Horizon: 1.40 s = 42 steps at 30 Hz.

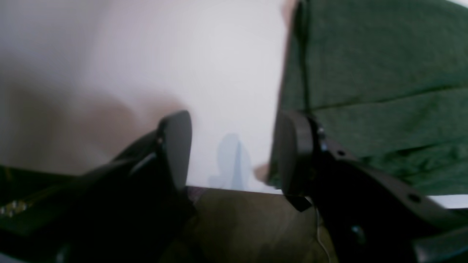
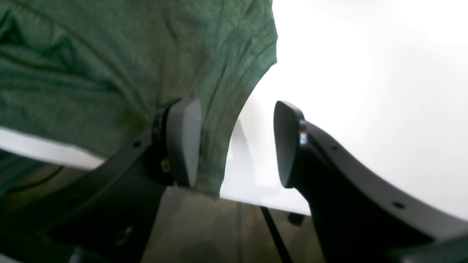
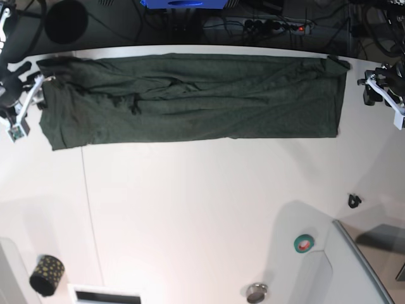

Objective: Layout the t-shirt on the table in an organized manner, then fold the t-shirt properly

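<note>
1. Both wrist views blurred; arms cut off at the frame edges in the base view.
2. Left gripper [image 1: 234, 153]: jaws apart, empty, one pad just beside the t-shirt [image 3: 190, 98] edge.
3. Right gripper [image 2: 237, 142]: jaws apart, nothing held; cloth edge lies under one pad.
4. T-shirt is a long folded band between the grippers, along the far edge of the table [image 3: 190, 209]; bare white tabletop nearer.

robot lab, power strip [image 3: 278, 26], tangled cables [image 3: 373, 28], tape roll [image 3: 304, 242]
</note>
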Tool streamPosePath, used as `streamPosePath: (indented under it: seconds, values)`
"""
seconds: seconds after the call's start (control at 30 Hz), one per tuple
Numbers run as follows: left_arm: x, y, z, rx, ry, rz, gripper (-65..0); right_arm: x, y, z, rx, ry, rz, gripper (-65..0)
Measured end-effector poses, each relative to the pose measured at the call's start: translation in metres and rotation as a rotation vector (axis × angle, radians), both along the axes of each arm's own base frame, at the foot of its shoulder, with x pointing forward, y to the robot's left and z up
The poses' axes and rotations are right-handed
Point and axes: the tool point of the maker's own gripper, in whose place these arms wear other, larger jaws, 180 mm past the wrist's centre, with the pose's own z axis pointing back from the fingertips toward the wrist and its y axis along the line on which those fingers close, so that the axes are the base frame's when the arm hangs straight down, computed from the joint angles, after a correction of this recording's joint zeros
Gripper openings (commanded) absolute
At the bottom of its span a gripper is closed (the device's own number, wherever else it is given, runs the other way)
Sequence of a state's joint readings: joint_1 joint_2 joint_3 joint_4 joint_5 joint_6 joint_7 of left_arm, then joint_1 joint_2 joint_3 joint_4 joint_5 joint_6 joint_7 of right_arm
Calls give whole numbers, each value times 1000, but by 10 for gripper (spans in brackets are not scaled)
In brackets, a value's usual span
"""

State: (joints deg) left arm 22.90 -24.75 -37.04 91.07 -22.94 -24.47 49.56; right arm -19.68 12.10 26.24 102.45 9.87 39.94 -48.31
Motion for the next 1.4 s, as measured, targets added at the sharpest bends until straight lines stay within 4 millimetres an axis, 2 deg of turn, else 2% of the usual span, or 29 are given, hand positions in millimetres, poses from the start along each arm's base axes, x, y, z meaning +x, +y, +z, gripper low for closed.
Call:
streamPosePath:
  seconds: [0.1,0.13,0.17,0.23,0.27,0.33,0.4,0.47,0.6,0.63,0.67,0.87,1.0,1.17,1.23,1.4]
  values:
    - [-4,-1,-3,-6,6,13,-316,-25,6,-8,1,52,1,-347]
    - [-4,-6,-6,-21,-2,19,-359,-32,10,-13,7,72,-6,-350]
    - [-5,-12,-10,-39,-2,24,-418,-36,13,-15,16,82,-10,-369]
    - [-8,-25,-19,-79,3,26,-629,-39,19,-17,43,79,-5,-473]
    - [-9,-27,-21,-84,6,31,-650,-41,18,-18,42,82,-6,-542]
    - [-10,-28,-22,-88,3,44,-650,-47,17,-21,32,98,-14,-650]
    - [-10,-30,-23,-92,4,41,-650,-52,19,-23,36,115,-17,-632]
    - [-10,-31,-24,-93,5,39,-650,-51,21,-23,43,111,-18,-566]
    - [-12,-30,-25,-93,9,43,-650,-50,19,-22,42,105,-21,-342]
    - [-12,-30,-25,-93,9,44,-650,-50,19,-22,42,105,-22,-306]
    - [-12,-29,-24,-92,10,44,-650,-50,19,-23,46,104,-23,-303]
    - [-40,-26,-33,-84,71,49,-650,-47,16,-44,88,141,-57,-324]
    - [-43,-9,-23,-58,-7,85,-650,-48,17,-54,118,146,-72,-324]
    - [-79,9,-45,-82,68,173,-650,-47,17,-57,123,150,-76,-339]
    - [-85,10,-48,-102,80,148,-650,-46,17,-56,123,147,-76,-386]
    - [-95,11,-53,-150,82,122,-650,-43,17,-58,129,146,-79,-570]
